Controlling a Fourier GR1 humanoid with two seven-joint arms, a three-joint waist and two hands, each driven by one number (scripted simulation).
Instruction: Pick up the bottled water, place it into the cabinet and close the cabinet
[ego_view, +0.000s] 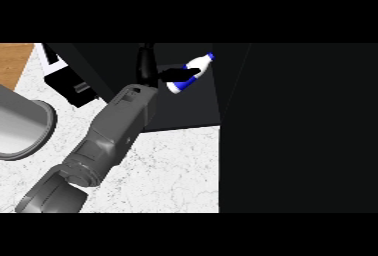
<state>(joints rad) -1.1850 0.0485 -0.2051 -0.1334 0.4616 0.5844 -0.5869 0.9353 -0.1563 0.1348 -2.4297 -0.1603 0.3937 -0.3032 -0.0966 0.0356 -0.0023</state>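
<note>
Left hand (176, 74) fingers are curled round the bottle (193, 70), which is held tilted inside the dark cabinet (184, 107), its blue cap pointing far and right. Only one hand is shown. To the right, a large black cabinet door (295, 130) is seen covering that side of the view. A white speckled counter (162, 170) is spread across the near left. The grey forearm (111, 135) is stretched from the near left edge up into the cabinet opening. At the left edge, part of a grey round vessel (22, 130) is seen on the counter. Far left, a black box-like object (70, 82) is placed, with a strip of wood (15, 60) beyond it.
</note>
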